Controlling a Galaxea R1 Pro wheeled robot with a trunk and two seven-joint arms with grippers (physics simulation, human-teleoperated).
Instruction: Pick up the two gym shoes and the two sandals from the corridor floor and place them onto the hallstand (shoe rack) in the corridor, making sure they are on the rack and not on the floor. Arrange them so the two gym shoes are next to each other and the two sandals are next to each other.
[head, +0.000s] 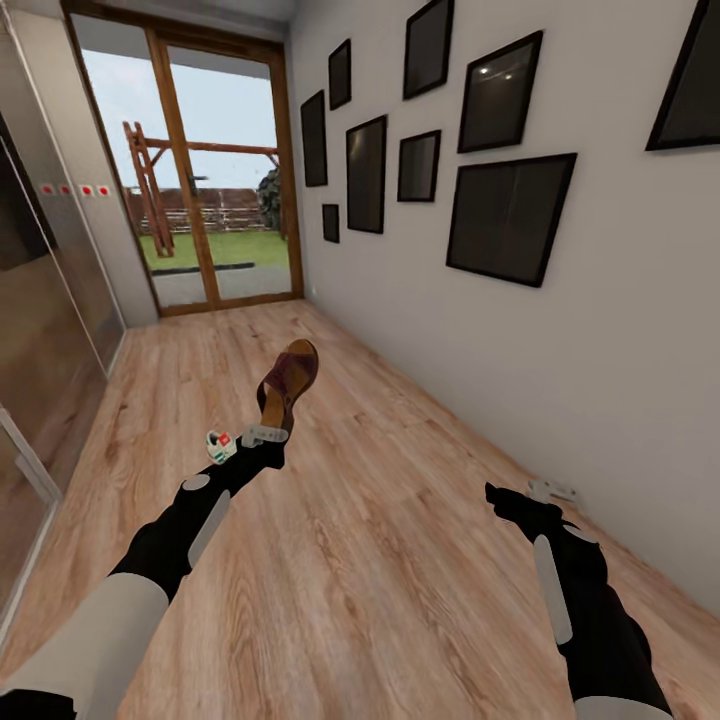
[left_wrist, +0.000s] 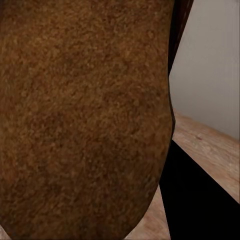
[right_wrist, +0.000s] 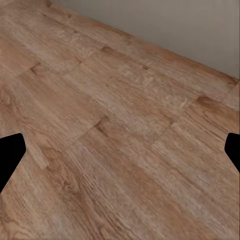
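My left gripper is shut on the heel end of a brown sandal and holds it tilted up above the corridor floor. In the left wrist view the sandal's brown surface sits right against the camera. One gym shoe, white with green and red accents, lies on the floor just left of that gripper, partly hidden by the arm. My right gripper hangs open near the right wall, and between its spread fingertips there is only bare planking. The hallstand is out of view.
A white wall with several black picture frames runs along the right. A wood-framed glass door closes the far end. Glossy sliding panels line the left side.
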